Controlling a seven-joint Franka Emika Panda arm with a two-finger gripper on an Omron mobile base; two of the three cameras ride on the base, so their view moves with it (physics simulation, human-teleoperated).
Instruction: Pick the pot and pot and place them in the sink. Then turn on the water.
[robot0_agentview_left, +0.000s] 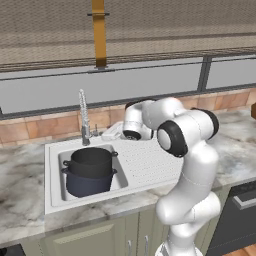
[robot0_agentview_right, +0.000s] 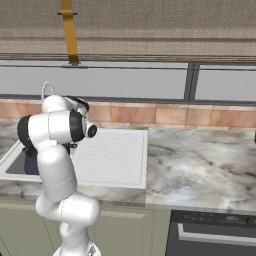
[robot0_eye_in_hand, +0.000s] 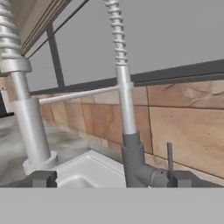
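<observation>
Both pots sit stacked in the white sink (robot0_agentview_left: 52, 175). The black pot (robot0_agentview_left: 91, 159) rests on top of the navy pot (robot0_agentview_left: 89, 182), whose edge peeks out behind the arm (robot0_agentview_right: 31, 163). The chrome spring faucet (robot0_agentview_left: 83, 119) rises at the back of the basin. My gripper (robot0_agentview_left: 107, 133) hovers just right of the faucet base, above the sink's back rim, and is open and empty. In the hand view the fingertips (robot0_eye_in_hand: 43, 178) flank the dark faucet body (robot0_eye_in_hand: 127, 131) and its small upright lever (robot0_eye_in_hand: 169, 154). No water shows at the spout.
The ribbed drainboard (robot0_agentview_right: 112, 152) lies right of the basin. Marble counter (robot0_agentview_right: 200, 165) runs on to the right, with an oven front (robot0_agentview_right: 215, 231) below it. A tiled backsplash (robot0_agentview_left: 40, 127) and window stand close behind the faucet.
</observation>
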